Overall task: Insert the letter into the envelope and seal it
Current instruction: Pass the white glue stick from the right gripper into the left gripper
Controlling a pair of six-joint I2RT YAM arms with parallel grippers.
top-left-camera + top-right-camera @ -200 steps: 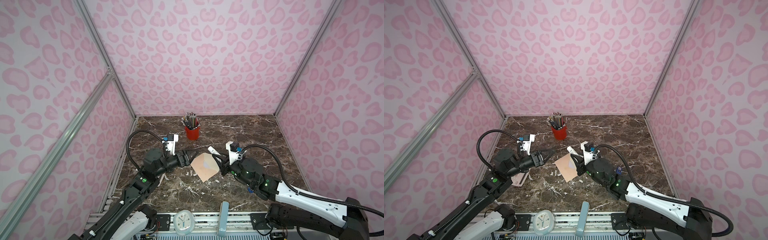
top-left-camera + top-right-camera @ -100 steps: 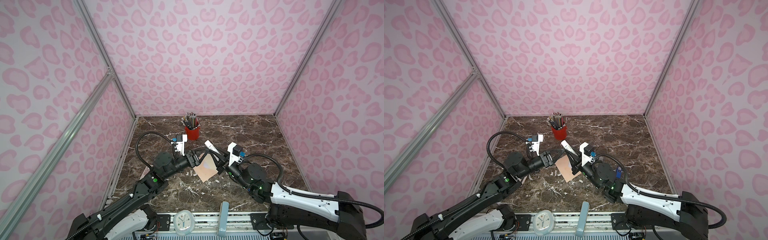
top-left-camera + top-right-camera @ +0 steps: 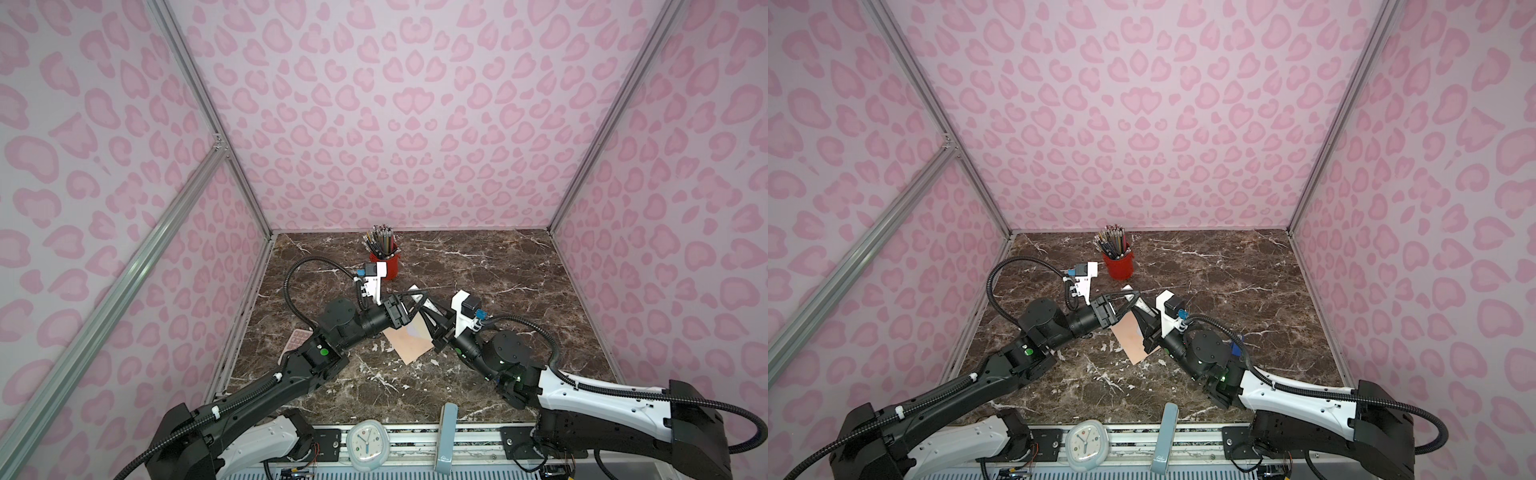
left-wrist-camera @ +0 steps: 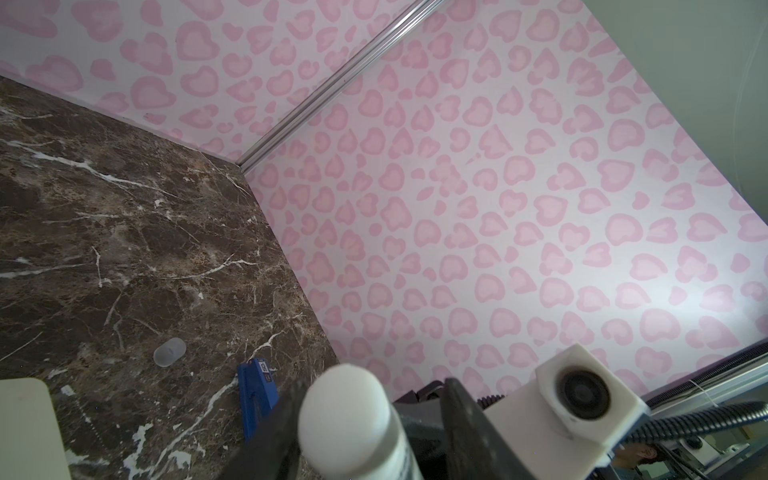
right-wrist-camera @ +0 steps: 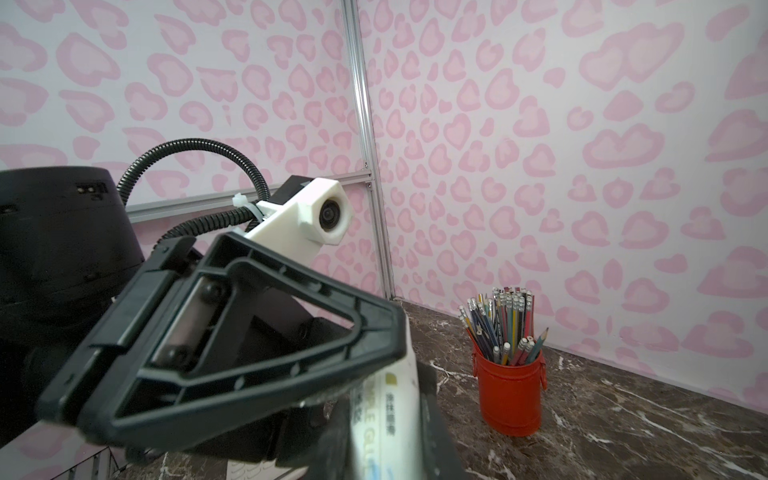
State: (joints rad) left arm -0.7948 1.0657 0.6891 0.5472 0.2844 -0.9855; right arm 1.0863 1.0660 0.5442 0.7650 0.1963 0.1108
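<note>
The peach-pink envelope (image 3: pixel 409 340) (image 3: pixel 1133 338) lies flat on the marble floor between the two arms. The letter is hidden; no separate white sheet shows. My right gripper (image 3: pixel 434 318) (image 5: pixel 384 432) is shut on a white glue stick (image 3: pixel 430 307) (image 5: pixel 390 415) and holds it tilted above the envelope. My left gripper (image 3: pixel 417 297) (image 4: pixel 374 395) reaches across with its jaws on either side of the stick's free end (image 4: pixel 345 415). One finger is at the stick and a gap shows on the other side.
A red cup of pencils (image 3: pixel 384 264) (image 5: pixel 509 388) stands behind the grippers. A pink calculator (image 3: pixel 297 338) lies under the left arm. A clear cap (image 4: pixel 168 351) and a blue object (image 4: pixel 255 399) lie on the floor. A clock (image 3: pixel 368 442) sits on the front rail.
My left arm has swung right, up to the glue stick, and its jaws have narrowed around the stick's end. The right gripper has lifted the stick slightly and kept its hold.
</note>
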